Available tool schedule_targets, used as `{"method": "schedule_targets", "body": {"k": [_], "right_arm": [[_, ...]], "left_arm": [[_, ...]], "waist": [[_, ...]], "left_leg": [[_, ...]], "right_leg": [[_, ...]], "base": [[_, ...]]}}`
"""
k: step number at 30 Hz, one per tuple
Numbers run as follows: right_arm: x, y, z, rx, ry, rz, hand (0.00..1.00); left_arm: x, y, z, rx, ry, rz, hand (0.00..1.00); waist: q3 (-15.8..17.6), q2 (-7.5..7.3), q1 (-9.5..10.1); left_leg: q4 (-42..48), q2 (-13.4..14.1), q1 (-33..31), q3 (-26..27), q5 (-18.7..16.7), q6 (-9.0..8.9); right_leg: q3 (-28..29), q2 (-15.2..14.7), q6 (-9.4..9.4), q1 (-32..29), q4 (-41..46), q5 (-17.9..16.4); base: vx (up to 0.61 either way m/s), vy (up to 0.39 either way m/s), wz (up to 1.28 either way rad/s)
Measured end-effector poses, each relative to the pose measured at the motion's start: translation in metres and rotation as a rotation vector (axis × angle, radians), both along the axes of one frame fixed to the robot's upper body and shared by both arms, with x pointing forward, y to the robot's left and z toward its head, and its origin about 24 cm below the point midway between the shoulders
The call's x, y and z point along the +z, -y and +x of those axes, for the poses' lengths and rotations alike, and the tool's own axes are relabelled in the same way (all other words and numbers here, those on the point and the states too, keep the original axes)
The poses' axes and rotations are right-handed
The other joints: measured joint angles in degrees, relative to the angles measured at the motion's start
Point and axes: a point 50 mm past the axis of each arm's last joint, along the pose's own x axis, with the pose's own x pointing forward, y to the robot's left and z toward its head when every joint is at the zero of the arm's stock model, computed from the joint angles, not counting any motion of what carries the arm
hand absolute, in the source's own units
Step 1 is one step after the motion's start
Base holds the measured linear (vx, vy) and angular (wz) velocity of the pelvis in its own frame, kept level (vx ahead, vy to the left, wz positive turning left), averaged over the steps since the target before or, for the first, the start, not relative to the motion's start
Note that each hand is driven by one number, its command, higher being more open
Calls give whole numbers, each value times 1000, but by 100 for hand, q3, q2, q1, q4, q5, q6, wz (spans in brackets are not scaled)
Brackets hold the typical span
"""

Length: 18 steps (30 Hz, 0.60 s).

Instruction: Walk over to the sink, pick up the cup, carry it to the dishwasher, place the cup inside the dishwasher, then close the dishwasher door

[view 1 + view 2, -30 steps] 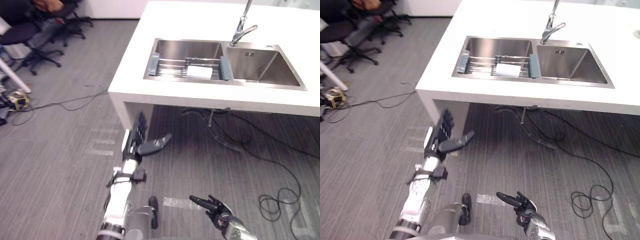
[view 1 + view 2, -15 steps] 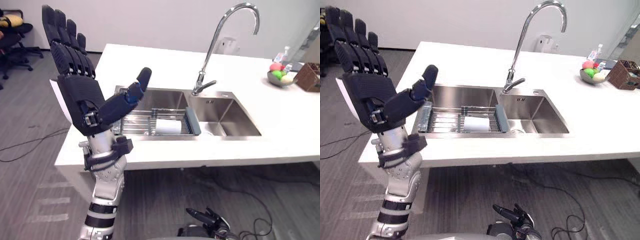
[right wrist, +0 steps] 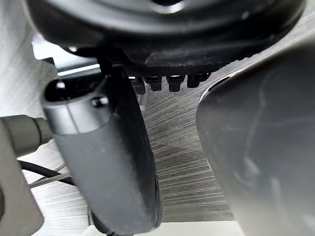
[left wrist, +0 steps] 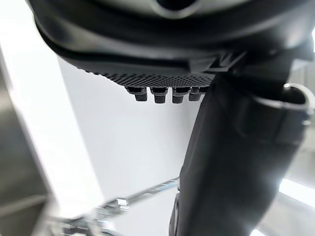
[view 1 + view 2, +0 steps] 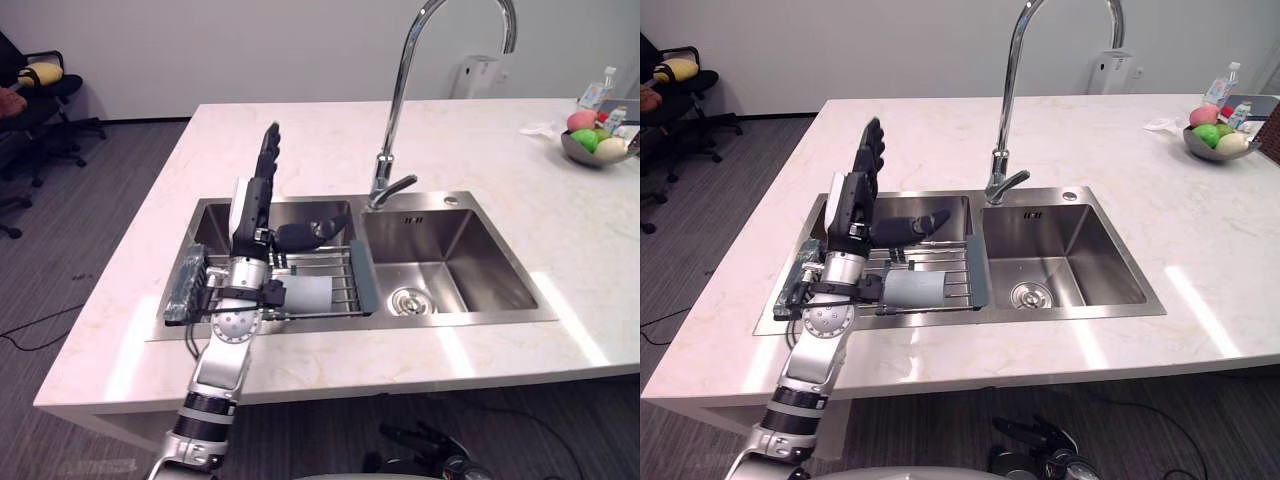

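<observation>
A pale cup (image 5: pixel 308 293) lies on its side on a wire rack (image 5: pixel 335 268) across the left basin of the steel sink (image 5: pixel 455 262). My left hand (image 5: pixel 250 205) stands upright over that basin, just above and left of the cup, open with straight fingers and the thumb (image 5: pixel 305 233) stretched over the rack. It touches nothing that I can see. In the left wrist view the thumb (image 4: pixel 231 162) stands before the pale wall and the blurred faucet. My right hand (image 5: pixel 1035 438) hangs low below the counter's front edge, open and empty.
A tall curved faucet (image 5: pixel 398 110) rises between the two basins. The right basin (image 5: pixel 1055 255) holds only its drain. A bowl of fruit (image 5: pixel 596 142) sits at the counter's far right. Office chairs (image 5: pixel 40 95) stand on the floor to the left.
The camera has come closer to the sink and looks down into it. My left hand has gone from raised close before the camera to standing over the left basin by the cup.
</observation>
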Motion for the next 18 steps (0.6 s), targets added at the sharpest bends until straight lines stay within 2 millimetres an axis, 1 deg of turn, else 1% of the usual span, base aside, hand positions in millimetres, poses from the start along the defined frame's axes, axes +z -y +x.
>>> {"method": "schedule_targets", "body": {"k": [1, 2, 3, 4, 5, 6, 7, 8, 9, 11, 12, 14, 15, 16, 18], "right_arm": [[0, 2, 0, 2, -12, -2, 100], [-1, 3, -2, 1, -28, -2, 100], [-1, 5, -4, -1, -35, -8, 100], [-1, 11, -6, -5, -42, -25, 100], [-1, 15, -8, -9, -51, -37, 100], [0, 17, -8, -7, -53, -42, 100], [0, 18, -9, -8, -55, -44, 100], [0, 19, -10, -11, -59, -47, 100], [0, 20, -11, -10, -64, -51, 100], [-1, 21, -16, -14, -73, -54, 100], [-2, 22, -21, -20, -84, -58, 100], [-2, 23, -24, -22, -93, -59, 100], [-3, 23, -26, -22, -103, -58, 100], [-3, 23, -26, -22, -105, -58, 100], [-3, 23, -26, -19, -107, -58, 100]], "left_arm": [[-2, -3, 1, 1, -17, 72, 100], [-3, -4, 1, -8, -23, 151, 100], [-2, -4, 1, -15, -21, 187, 100], [2, -5, 3, -28, -8, 256, 100], [8, -9, 6, -35, 11, 340, 100], [15, -12, 8, -41, 31, 397, 100], [20, -13, 10, -47, 43, 434, 100], [29, -15, 14, -61, 61, 495, 100], [37, -16, 18, -78, 69, 540, 100], [44, -16, 23, -109, 67, 587, 100], [50, -12, 26, -153, 64, 623, 100], [55, -10, 27, -200, 66, 613, 100], [56, -11, 27, -241, 50, 593, 100], [55, -12, 27, -257, 36, 592, 100], [47, -12, 28, -314, -25, 565, 100]], "waist": [[66, -3, -4], [78, 12, -9], [74, 17, -15], [27, 131, -20], [5, 143, -26], [3, 153, -27], [7, 168, -30], [15, 180, -60], [15, 179, -109], [16, 181, -156], [15, 179, -173], [15, 191, -214], [20, 203, -268], [22, 206, -289], [22, 208, -304]], "left_leg": [[569, 83, -276, -51, 42, 93], [715, 173, -396, 61, -135, 91], [563, 171, -429, 138, -216, 123], [-58, 110, -464, 281, -124, 167], [-529, -8, -325, 403, -58, 105], [-948, -107, -222, 403, 24, 29], [-1185, -163, -172, 403, 79, -3], [-1566, -271, -78, 402, 203, -72], [-1746, -376, -44, 394, 286, -79], [-1770, -503, -37, 372, 331, -61], [-1774, -629, -16, 343, 391, -20], [-1784, -708, -15, 325, 413, 3], [-1838, -741, 26, 309, 421, 14], [-1867, -746, 56, 308, 421, 14], [-1966, -747, 143, 308, 421, 14]], "right_leg": [[-94, -42, -70, 214, -228, 100], [-222, -50, -102, 397, -402, 196], [-279, -53, -92, 446, -462, 211], [-388, -48, -53, 470, -523, 234], [-425, -71, 3, 451, -590, 267], [-453, -108, 40, 397, -652, 314], [-482, -126, 56, 377, -713, 363], [-526, -155, 89, 376, -862, 483], [-548, -208, 116, 405, -971, 565], [-565, -327, 166, 467, -1026, 602], [-578, -451, 219, 549, -1097, 638], [-594, -523, 275, 601, -1188, 684], [-619, -530, 268, 687, -1320, 783], [-623, -528, 272, 705, -1340, 800], [-622, -517, 268, 740, -1342, 832]], "base": [[55, -35, 47], [56, -8, 51], [47, 17, 50], [52, 72, 41], [67, 104, 38], [53, 99, 23], [43, 88, 21], [24, 87, 21], [15, 87, 20], [-11, 98, 15], [-34, 107, 15], [-36, 58, 11], [-40, 26, 5], [-46, 20, 2], [-75, 8, 0]]}}
